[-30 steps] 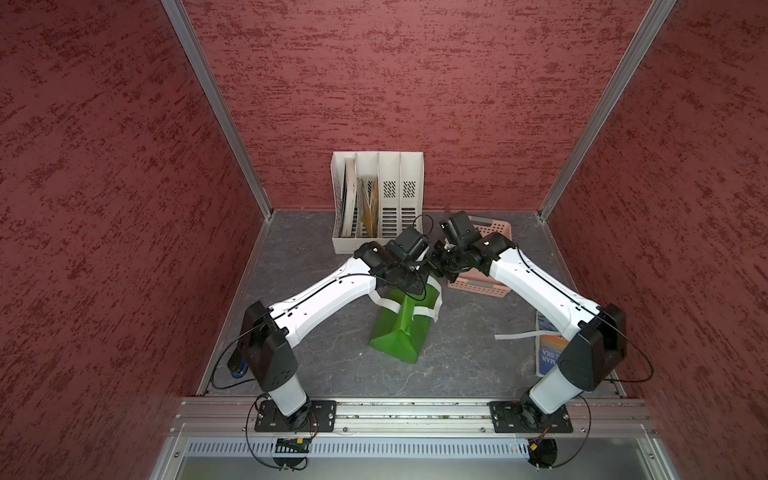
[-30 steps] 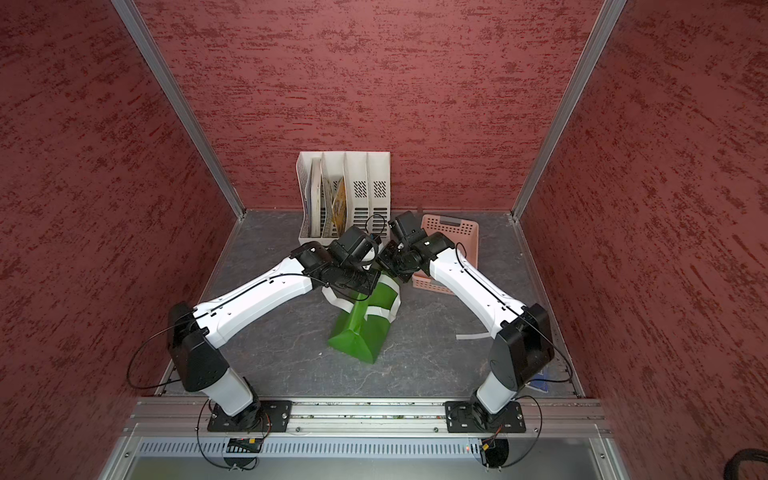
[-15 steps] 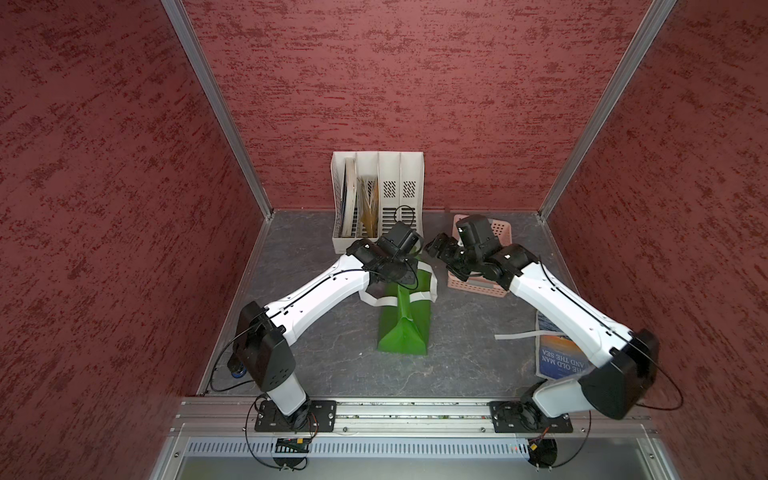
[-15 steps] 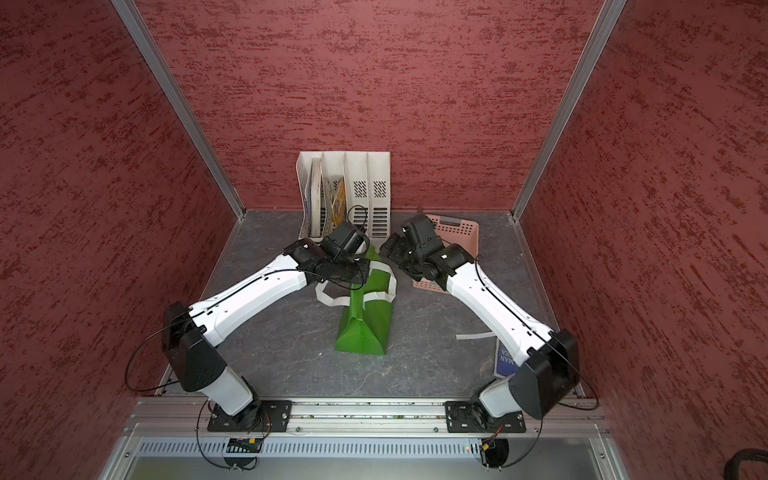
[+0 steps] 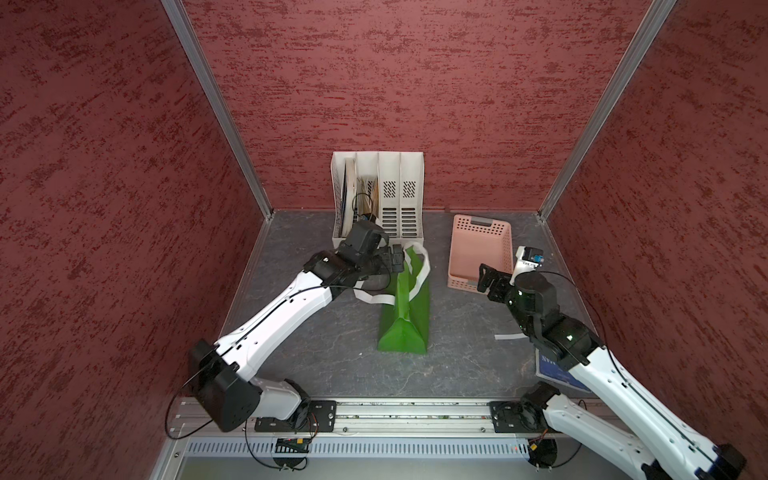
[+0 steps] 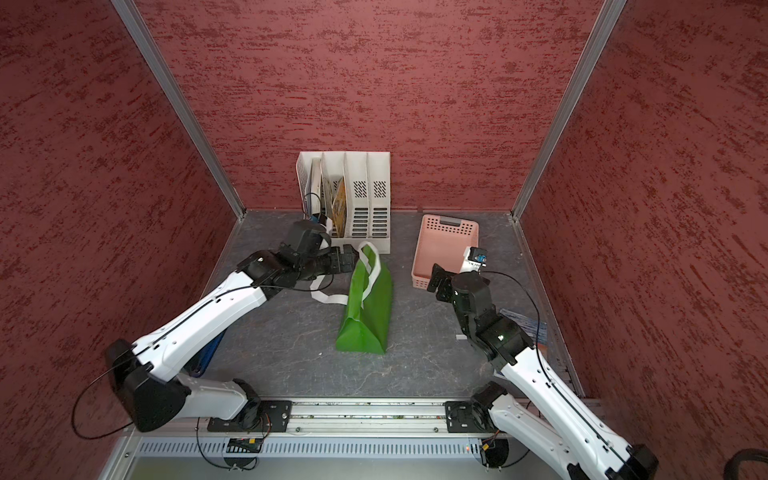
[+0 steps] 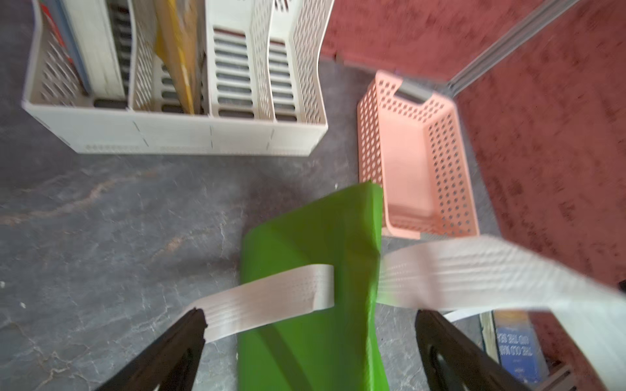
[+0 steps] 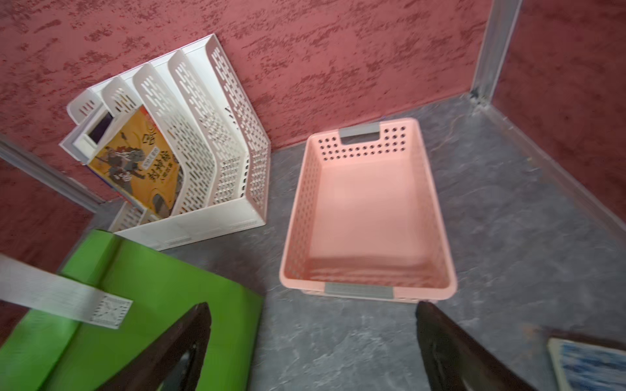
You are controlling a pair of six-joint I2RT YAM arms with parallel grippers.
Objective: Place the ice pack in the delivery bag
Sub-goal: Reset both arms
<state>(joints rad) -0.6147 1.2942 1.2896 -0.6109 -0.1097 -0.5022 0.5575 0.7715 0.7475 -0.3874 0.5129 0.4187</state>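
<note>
Top view: on the table (image 5: pixel 332 357), the bag (image 5: pixel 405 320) stands upright, left of the basket (image 5: pixel 478 253).
I see the left gripper (image 5: pixel 394 259) wide at its handles (image 5: pixel 426 266), the right gripper (image 5: pixel 489 279) wide by the basket; neither holds anything.

Soft even light casts faint shadows; both top views look sharp, wrist views blur the delivery bag (image 7: pixel 305 237).

grey tabletop (image 5: pixel 324 357) bears delivery bag (image 5: pixel 405 328), pink basket (image 5: pixel 478 226), file rack (image 5: pixel 409 216).
</note>
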